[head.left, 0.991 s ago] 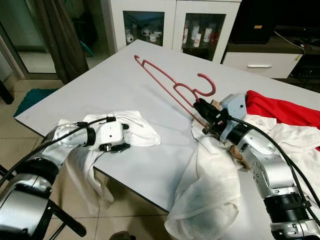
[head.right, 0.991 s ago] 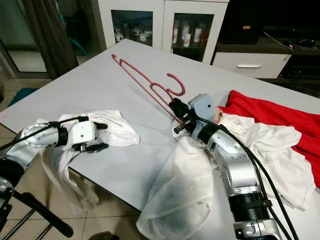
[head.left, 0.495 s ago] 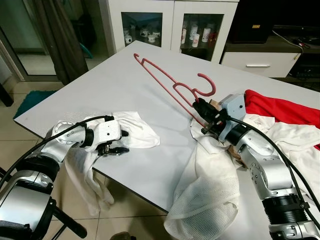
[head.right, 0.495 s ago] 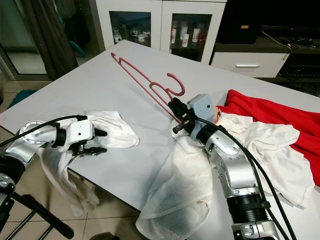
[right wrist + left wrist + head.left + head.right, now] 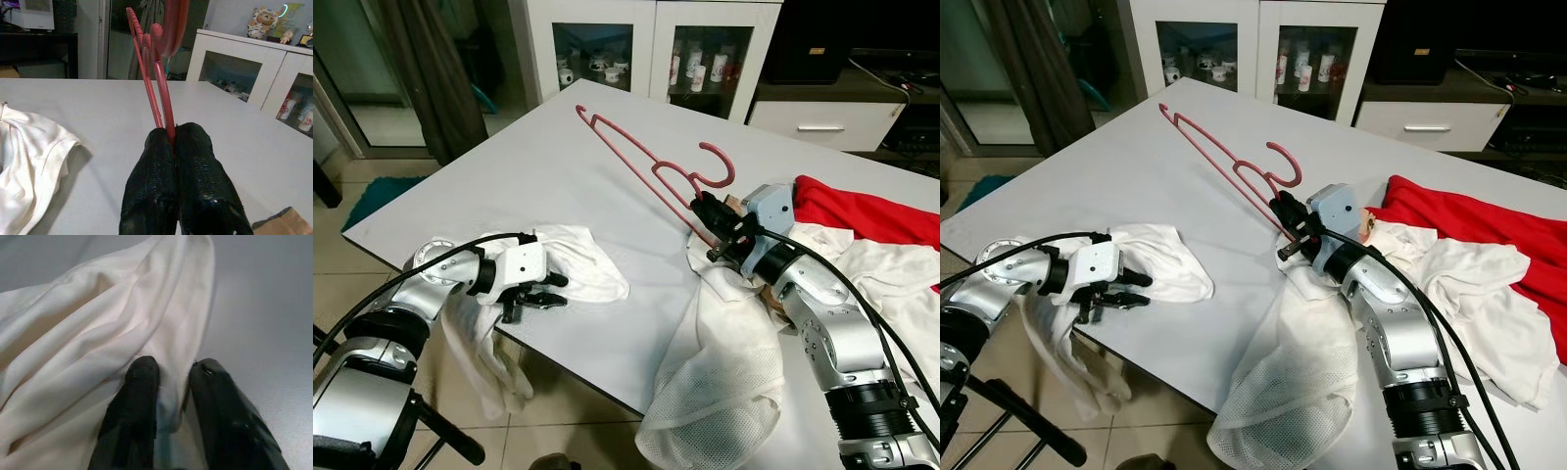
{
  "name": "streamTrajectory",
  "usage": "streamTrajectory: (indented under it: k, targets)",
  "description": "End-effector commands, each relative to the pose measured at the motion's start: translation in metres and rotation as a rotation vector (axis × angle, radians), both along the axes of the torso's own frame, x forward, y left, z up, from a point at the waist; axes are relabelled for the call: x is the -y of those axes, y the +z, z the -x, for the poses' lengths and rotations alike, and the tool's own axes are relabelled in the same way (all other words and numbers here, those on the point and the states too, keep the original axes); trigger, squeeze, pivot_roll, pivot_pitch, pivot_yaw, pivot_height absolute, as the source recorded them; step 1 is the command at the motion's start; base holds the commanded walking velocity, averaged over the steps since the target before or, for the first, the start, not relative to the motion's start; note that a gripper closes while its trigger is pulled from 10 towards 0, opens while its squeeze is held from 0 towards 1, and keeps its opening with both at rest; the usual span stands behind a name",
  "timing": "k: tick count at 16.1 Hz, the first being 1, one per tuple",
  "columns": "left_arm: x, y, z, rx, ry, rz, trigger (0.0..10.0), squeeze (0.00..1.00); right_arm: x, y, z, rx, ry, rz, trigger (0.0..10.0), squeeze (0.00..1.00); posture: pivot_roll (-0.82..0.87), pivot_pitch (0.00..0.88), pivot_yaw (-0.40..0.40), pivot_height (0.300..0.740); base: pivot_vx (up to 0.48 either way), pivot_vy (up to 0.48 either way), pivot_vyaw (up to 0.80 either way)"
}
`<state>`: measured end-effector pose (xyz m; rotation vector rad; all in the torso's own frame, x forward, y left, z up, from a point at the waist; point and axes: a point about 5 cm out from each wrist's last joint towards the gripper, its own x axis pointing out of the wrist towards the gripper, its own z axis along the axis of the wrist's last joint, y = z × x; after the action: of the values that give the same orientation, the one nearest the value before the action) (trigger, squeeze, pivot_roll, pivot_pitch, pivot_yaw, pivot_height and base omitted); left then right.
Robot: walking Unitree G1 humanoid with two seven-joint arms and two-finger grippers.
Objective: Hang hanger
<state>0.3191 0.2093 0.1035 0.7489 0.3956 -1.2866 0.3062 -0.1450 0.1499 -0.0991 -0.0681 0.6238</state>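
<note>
My right end effector (image 5: 710, 211) is clamped tight on the pink hanger (image 5: 651, 166), fingers pressed together w/ the wire between them. Hanger is tilted up off the white worktop (image 5: 538, 162), hook end near the grip, far end toward the cabinet (image 5: 651, 44). Left end effector (image 5: 540, 291) at the worktop's near edge, fingers a narrow gap apart, pinching a fold of the white shirt (image 5: 98, 333). Red cloth (image 5: 871, 215) lies by my right arm.

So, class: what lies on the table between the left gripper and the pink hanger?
In the left eye view, the white cloth beside the left gripper, then bare table up to the hanger in the right gripper.
</note>
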Motion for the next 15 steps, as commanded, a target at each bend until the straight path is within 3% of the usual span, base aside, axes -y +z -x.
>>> streamTrajectory:
  k: [1,6,10,15]
  targets:
    - [0.002,-0.012,0.008,-0.058,-0.031,-0.029,0.0,0.0,0.004,0.002,0.001,0.004,-0.012,0.005,10.0,0.0,-0.03,0.017,0.023,0.74,0.0,0.0,0.0]
    - [0.005,-0.004,0.005,0.01,-0.039,0.021,0.0,0.0,0.005,0.004,0.001,0.005,-0.011,0.004,10.0,0.0,-0.03,0.019,0.022,0.74,0.0,0.0,0.0]
    - [0.002,0.002,0.001,0.056,-0.019,0.038,0.0,0.0,0.017,0.012,0.004,0.024,0.047,0.024,10.0,0.0,-0.03,0.018,0.024,0.74,0.0,0.0,0.0]
    - [-0.014,0.025,-0.009,0.169,0.046,0.027,0.0,0.0,0.079,0.034,0.02,-0.005,0.237,0.235,10.0,0.0,-0.03,0.015,0.026,0.74,0.0,0.0,0.0]
